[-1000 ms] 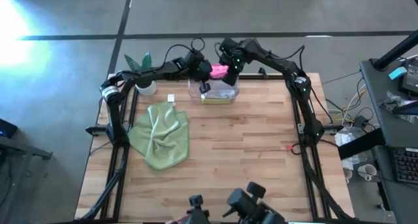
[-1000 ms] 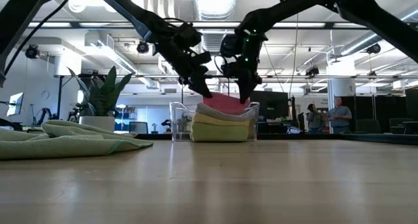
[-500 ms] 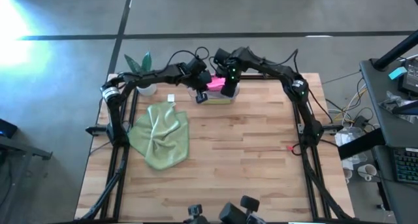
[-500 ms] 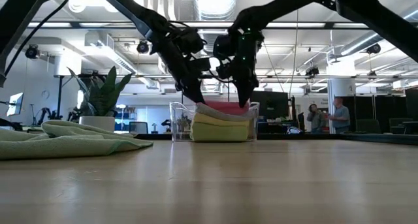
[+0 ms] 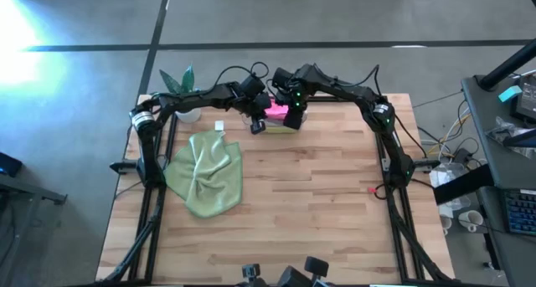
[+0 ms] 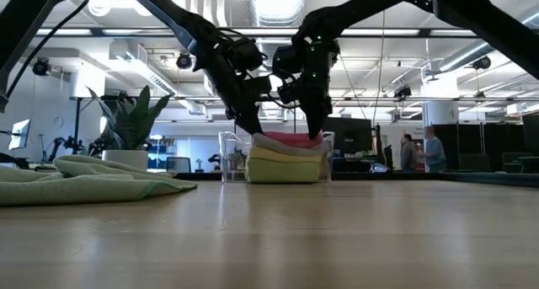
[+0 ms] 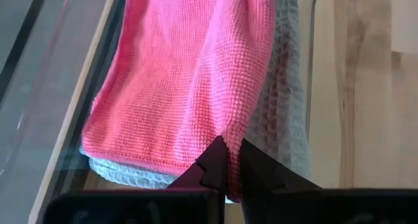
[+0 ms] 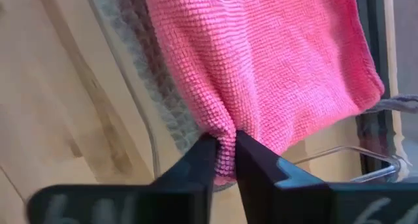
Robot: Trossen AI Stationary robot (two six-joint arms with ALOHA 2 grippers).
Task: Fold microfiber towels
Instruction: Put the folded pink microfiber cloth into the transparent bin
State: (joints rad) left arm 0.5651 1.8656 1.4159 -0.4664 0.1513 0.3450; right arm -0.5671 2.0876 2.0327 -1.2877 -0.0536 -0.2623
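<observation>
Folded pink towel being set on the stack in the bin, 1 gripper at each end.

On the left of the table the sage green towel [image 5: 206, 173] lies crumpled and unfolded, apparently waiting its turn. At the far edge, the left gripper [image 7: 227, 164] is pinched shut on 1 edge of the hot pink towel [image 5: 277, 110], a fold of it caught between the tips. The towel rests on the light grey towel [image 7: 282, 113] and the yellow one [image 6: 286, 155] inside the clear plastic bin [image 6: 227, 156], so the 2-point hold likely keeps it flat for placing. The right gripper [image 8: 225, 152] has its jaws only slightly parted, pink cloth bunched between them; it may be about to let go.
</observation>
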